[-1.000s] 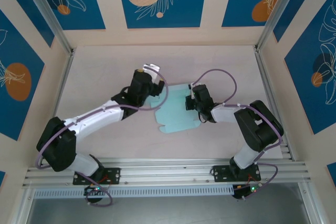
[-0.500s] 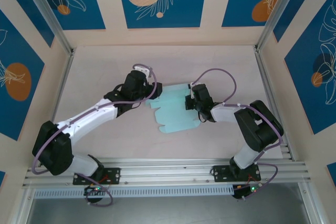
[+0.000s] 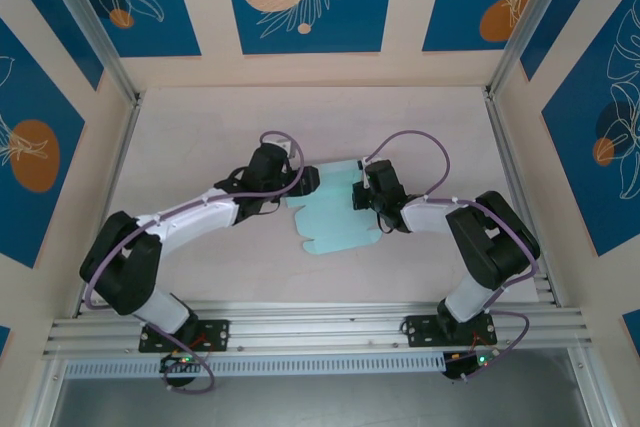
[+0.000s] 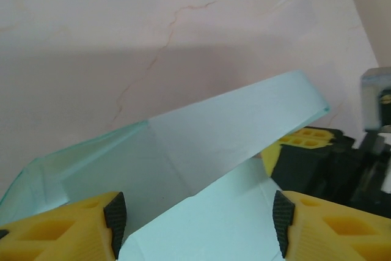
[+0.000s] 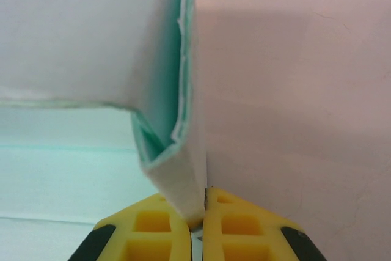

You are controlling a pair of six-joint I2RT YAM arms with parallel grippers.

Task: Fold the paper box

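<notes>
The paper box (image 3: 335,215) lies as a flat cut-out sheet near the middle of the tabletop (image 3: 200,127), a little toward the near edge, between my two arms. My right jaws are clenched on it. In the right wrist view the yellow fingers (image 5: 244,230) meet on a doubled-over strip of card at the sheet's right side. That strip stands upright from the pinch (the rest of the sheet spreads away to the left of it).

My left jaws are released, and sit at the sheet's left edge, toward its far corner. In the left wrist view their black pads (image 4: 115,221) stand wide apart. One pale flap is lifted off the tabletop and slants up across the gap, with flat card lying beneath it. Whether either pad touches the card I cannot tell. On the other side of that flap I see the yellow and black of my right jaws.
</notes>
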